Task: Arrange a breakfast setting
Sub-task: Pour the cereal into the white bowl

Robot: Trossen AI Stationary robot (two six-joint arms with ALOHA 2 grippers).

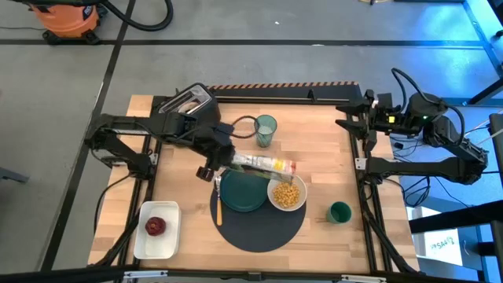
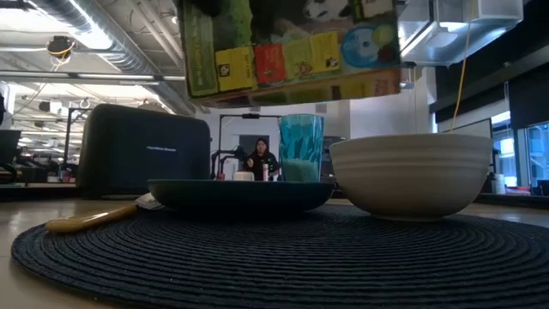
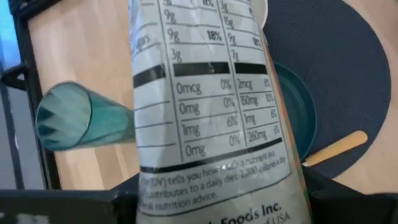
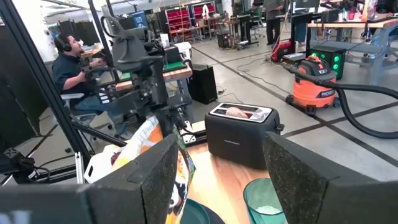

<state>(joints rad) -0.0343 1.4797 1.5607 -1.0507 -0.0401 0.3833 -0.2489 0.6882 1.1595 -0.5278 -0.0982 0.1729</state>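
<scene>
A dark round mat (image 1: 259, 224) lies near the table's front, with a dark teal plate (image 1: 240, 192) and a white bowl (image 1: 288, 193) of yellow cereal on it. A small utensil (image 1: 218, 207) lies left of the plate. A green tumbler (image 1: 266, 130) stands behind them. Bagel halves (image 4: 239, 112) stick up from the toaster (image 1: 191, 101). A red apple (image 1: 155, 227) lies in a white tray (image 1: 161, 244). My left gripper (image 1: 214, 167) is shut on a cereal bag (image 1: 263, 163) held above the plate and bowl. My right gripper (image 4: 221, 186) is open and empty at the table's right edge. My left gripper pinches the cereal bag's left end (image 3: 217, 196) between its two fingers (image 3: 127, 199), which stand on either side of the bag's printed face. It comes steeply down from the table's left. The bag is lifted clear and reaches right over the plate, its free end (image 1: 289, 167) at the bowl's rim.
A small dark green cup (image 1: 339, 211) stands right of the mat. The toaster stands at the back left, close behind my left arm. In the low view the bag (image 2: 292, 47) hangs above the plate (image 2: 240, 193), bowl (image 2: 412, 172) and tumbler (image 2: 300, 146). A person sits beyond the table.
</scene>
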